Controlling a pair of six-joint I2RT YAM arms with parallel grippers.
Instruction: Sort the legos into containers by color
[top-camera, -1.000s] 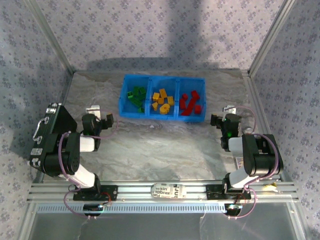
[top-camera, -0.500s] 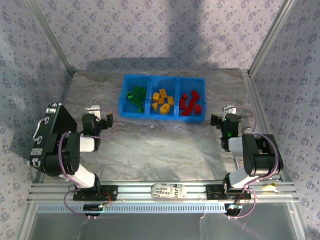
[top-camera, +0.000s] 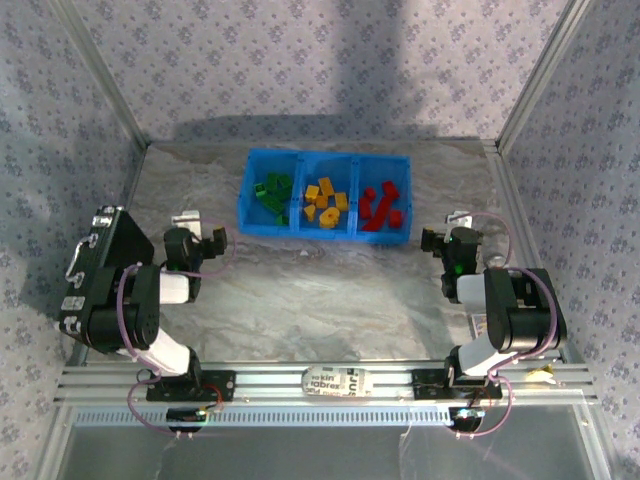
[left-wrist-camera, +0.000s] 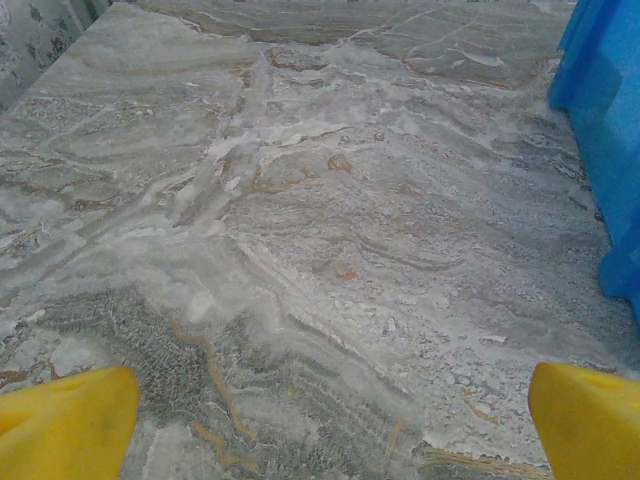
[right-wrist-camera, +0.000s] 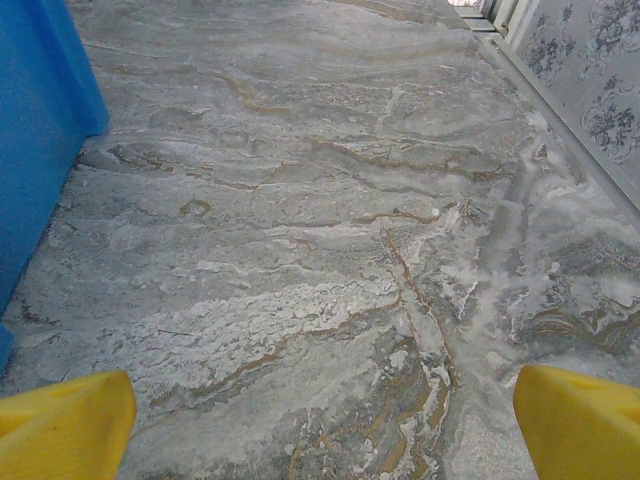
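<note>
Both pincers stand released and hold nothing. The left gripper (left-wrist-camera: 325, 425) has its two yellow fingertips (left-wrist-camera: 65, 425) spread to the lower corners of its wrist view, with bare table (left-wrist-camera: 300, 250) between them. The right gripper (right-wrist-camera: 322, 425) is spread just as wide over the same surface.

In the top view, one bright blue tray (top-camera: 322, 237) sits in the upper middle of the frame. Two dividers split it into three compartments. The green legos (top-camera: 272, 194) lie in the left one, the yellow-orange legos (top-camera: 326, 203) in the middle and the red legos (top-camera: 382, 207) in the right. There are roughly five in each heap, but they are too small and too bunched for an exact count.

One black case (top-camera: 98, 275) with a metal handle (top-camera: 78, 262) stands tilted at the left edge, close against the left arm; contact cannot be told. A ribbed aluminium rail (top-camera: 330, 382) crosses the lower frame under the two arm bases.

The tabletop is smooth, with grey marble veining and rusty streaks. The tray is low-walled plastic and the bricks are mostly blocky. The enclosure walls (top-camera: 300, 60) carry a small floral print.
</note>
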